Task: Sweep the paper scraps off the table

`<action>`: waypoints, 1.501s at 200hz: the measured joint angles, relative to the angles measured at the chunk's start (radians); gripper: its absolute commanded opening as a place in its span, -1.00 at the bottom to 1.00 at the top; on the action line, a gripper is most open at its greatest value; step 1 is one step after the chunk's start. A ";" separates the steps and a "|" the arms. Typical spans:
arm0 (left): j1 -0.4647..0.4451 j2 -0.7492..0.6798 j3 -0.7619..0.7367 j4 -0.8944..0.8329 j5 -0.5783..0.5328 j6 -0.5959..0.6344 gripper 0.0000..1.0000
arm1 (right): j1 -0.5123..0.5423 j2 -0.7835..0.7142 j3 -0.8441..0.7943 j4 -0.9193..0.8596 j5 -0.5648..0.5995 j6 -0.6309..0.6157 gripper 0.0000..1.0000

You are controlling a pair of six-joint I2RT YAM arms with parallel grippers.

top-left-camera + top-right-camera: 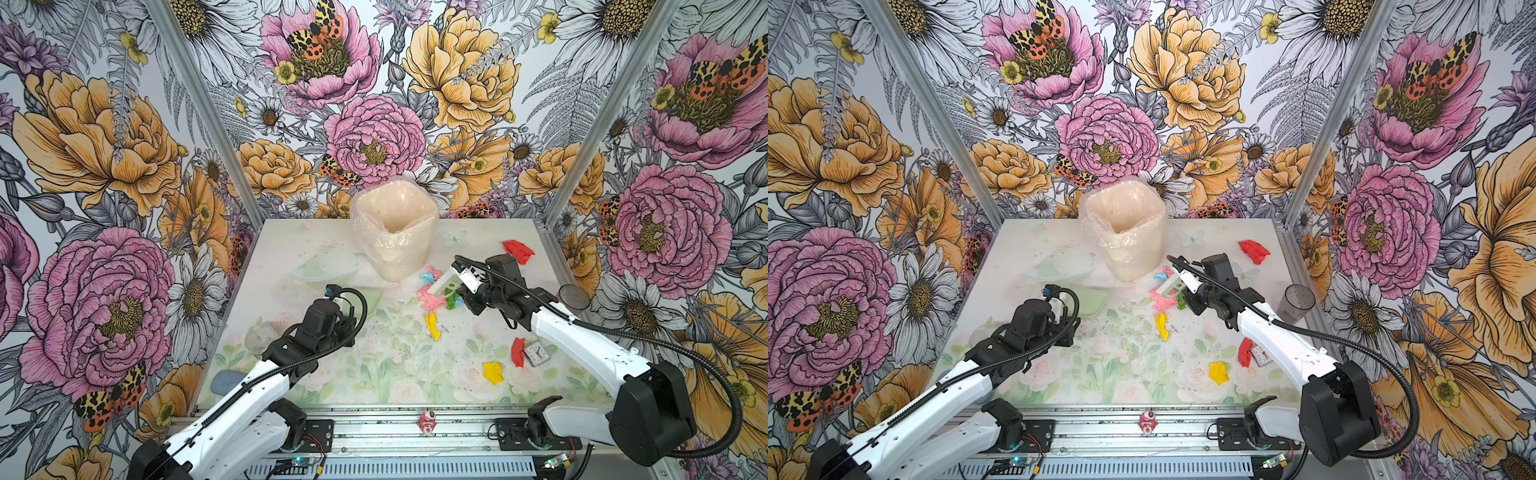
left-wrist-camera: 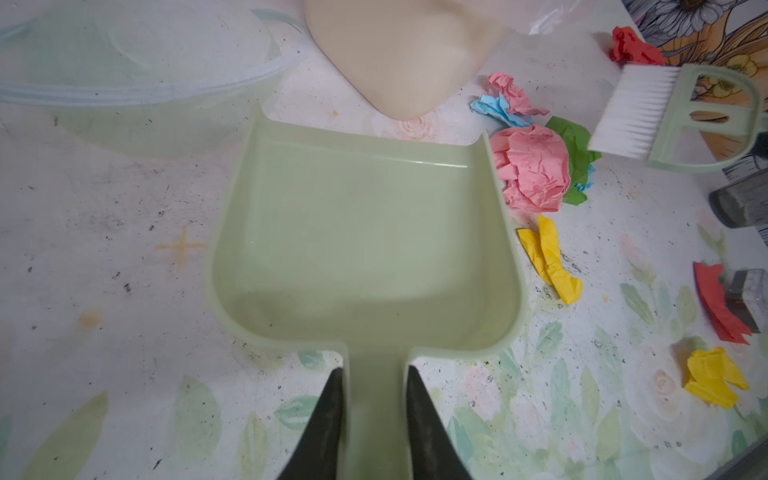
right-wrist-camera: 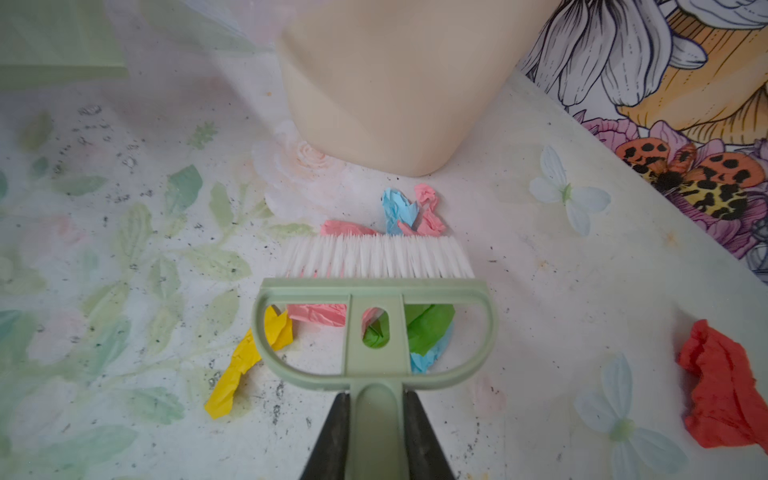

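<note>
The left gripper (image 2: 374, 370) is clamping its jaws tight on the flat handle of the pale green plastic dustpan (image 2: 365, 232). The pan is held empty over the rose-printed table (image 1: 374, 374), its long axis running straight ahead of those jaws and its open lip pointing at the cream bin lined with a clear bag (image 1: 395, 232).

The crumpled paper scraps are not lying ahead of that lip. The main heap, a big pink ball (image 2: 532, 170) with green and light blue pieces against it, is sitting just beside the pan's wall on the side toward the other arm. A long yellow strip (image 2: 548, 257) is lying near the same wall, roughly along it.

Over this heap the right gripper (image 3: 376, 395) is pinching, jaws closed, the stem of the pale green brush with white bristles (image 3: 374, 291). Small pink and blue scraps are showing just beyond the bristle tips, the rest under the frame, nearer its jaws. Whether the bristles are touching the table I cannot tell.

The right arm is looking nearer the heap, so the coming stroke is probably calling for a push toward the left jaws, with the lip turning to meet it.

One red scrap (image 1: 517, 251) is lying to the wall side of the right jaws. Behind them, another red one (image 1: 517, 353) and a yellow crumple (image 1: 493, 372) are lying well apart from the heap.
</note>
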 measured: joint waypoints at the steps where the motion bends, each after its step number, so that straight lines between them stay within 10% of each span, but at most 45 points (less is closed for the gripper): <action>1: -0.001 0.003 0.000 0.001 0.000 0.000 -1.00 | 0.000 0.000 0.000 0.000 0.000 0.000 -1.00; 58: -0.023 0.132 0.035 0.075 0.017 0.051 -1.00 | 0.001 -0.072 0.090 -0.156 -0.121 0.316 -1.00; 131: -0.030 0.182 0.049 0.111 0.036 0.111 -1.00 | 0.001 -0.163 0.326 -0.560 0.002 0.677 -1.00; 188: -0.061 0.183 0.049 0.140 0.071 0.140 -1.00 | 0.001 -0.097 0.355 -0.718 0.099 0.751 -1.00; 300: -0.183 0.208 -0.018 0.155 0.000 0.068 -1.00 | 0.010 0.156 0.282 -0.394 0.023 0.766 -1.00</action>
